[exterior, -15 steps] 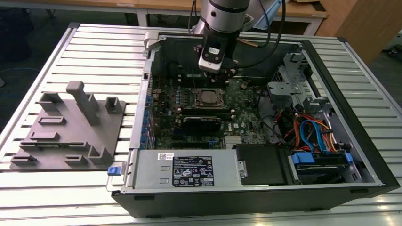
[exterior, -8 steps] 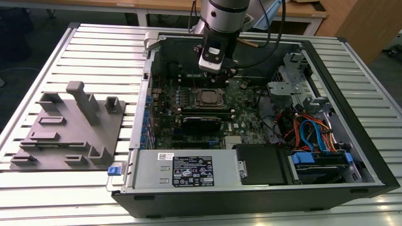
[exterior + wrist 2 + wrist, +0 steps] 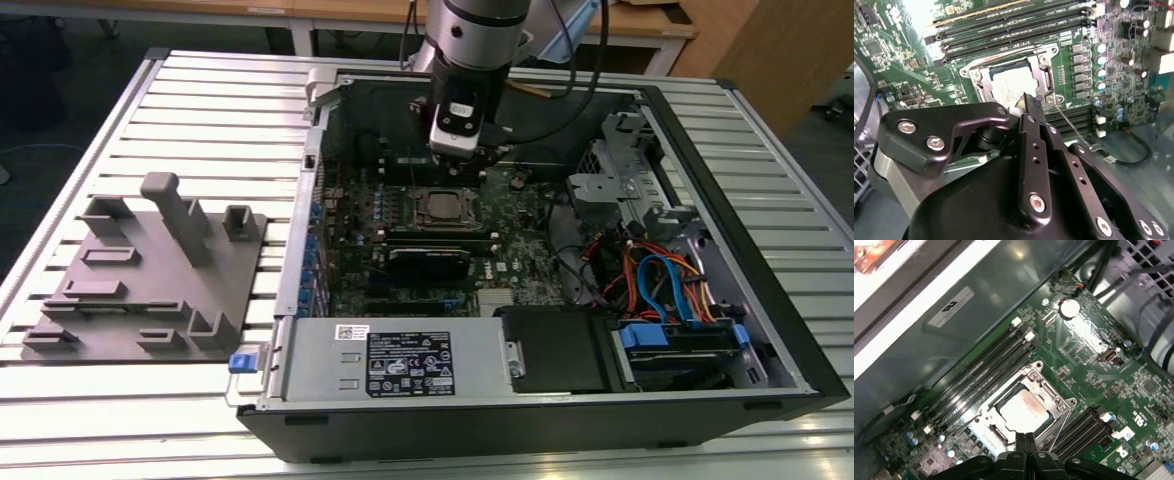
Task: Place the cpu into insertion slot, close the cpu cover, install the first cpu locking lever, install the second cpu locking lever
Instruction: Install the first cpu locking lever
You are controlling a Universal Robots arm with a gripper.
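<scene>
pincer [image 3: 1026, 441] is closed tight, tips together, nothing gripped, so it's acting as a poker. It hangs low over the board [image 3: 1134, 390], tips just off the near edge of the slot [image 3: 976, 77]. cpu [image 3: 1024, 410] sits in the slot right ahead of the tips. cover [image 3: 1048, 390] looks flat down over it, framing the chip. Thin wire lever [image 3: 1074, 127] runs out from the slot corner just beside the tips. It looks unlatched, and I can't tell if the tips touch it. My read: a lever step is in hand.

To do it well:
- Contact the wire near its bend, not the cover or the chip top.
- Press down, then sideways, so it tucks under its hook.
- Keep the tips together so the wire can't slip between them.
- Go slow with low force; I'd expect the board to flex.

Room:
- memory slots [image 3: 979, 375] lie on the far side of the slot from the pincer.
- near bank [image 3: 1079, 117] sits right beside the tips, under the lever. Tight there.
- capacitors [image 3: 1100, 60] stand past the lever side, so mind any sideways overshoot.
- case wall [image 3: 954, 300] is close behind the near memory slots, so mind it.
- Straight up looks free.
</scene>
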